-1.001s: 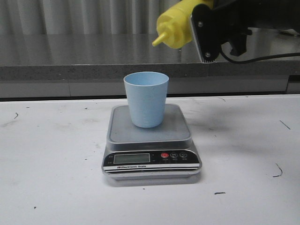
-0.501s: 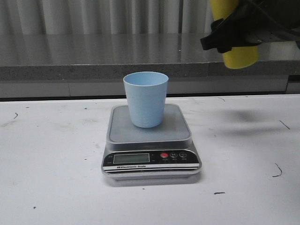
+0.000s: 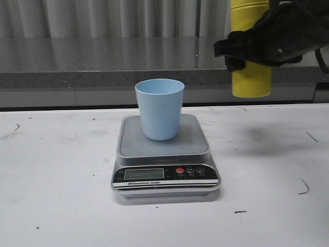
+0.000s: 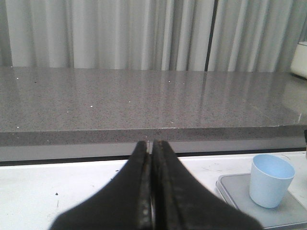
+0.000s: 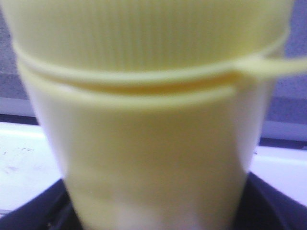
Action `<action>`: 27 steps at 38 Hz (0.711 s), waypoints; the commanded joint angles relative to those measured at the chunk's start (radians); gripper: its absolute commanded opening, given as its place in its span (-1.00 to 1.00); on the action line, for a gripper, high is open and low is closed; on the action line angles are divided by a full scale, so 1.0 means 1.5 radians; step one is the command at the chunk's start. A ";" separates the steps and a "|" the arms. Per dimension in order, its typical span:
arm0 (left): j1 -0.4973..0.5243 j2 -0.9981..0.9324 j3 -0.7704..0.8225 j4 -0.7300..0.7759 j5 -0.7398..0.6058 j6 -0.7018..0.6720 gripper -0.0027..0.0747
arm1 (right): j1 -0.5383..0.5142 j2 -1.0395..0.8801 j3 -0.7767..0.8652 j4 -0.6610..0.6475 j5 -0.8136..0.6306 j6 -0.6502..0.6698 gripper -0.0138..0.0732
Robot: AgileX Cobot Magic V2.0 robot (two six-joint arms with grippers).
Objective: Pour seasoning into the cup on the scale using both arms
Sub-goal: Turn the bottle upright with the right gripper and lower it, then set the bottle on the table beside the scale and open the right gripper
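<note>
My right gripper [image 3: 245,51] clamps the seasoning bottle [image 3: 251,80] upright in the air toward the tabletop's right edge, beside the cup [image 3: 160,108] on the scale [image 3: 164,154], so a loose grip risks dropping it, while my left gripper [image 4: 151,191] stays out, pressed closed on nothing.

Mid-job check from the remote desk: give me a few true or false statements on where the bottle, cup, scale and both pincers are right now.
1. The cup stands upright on the scale. True.
2. The seasoning bottle is tipped with its nozzle over the cup. False: it hangs upright, off to the cup's right, clear of the table.
3. The right pincer grips the bottle. True.
4. The left pincer holds the cup. False: it is shut on nothing, away from the cup.
5. The cup lies on its side. False: upright, mouth up.
</note>
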 commanded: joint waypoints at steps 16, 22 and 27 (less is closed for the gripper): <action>-0.001 -0.010 -0.018 -0.003 -0.051 -0.001 -0.98 | 0.000 -0.077 0.223 -0.180 -0.268 0.206 -0.58; -0.001 -0.010 -0.018 -0.004 -0.051 -0.001 -0.98 | 0.000 -0.025 0.242 -0.255 -0.307 0.265 -0.58; -0.001 -0.010 -0.018 -0.004 -0.051 -0.001 -0.98 | 0.000 0.023 0.242 -0.255 -0.351 0.270 -0.58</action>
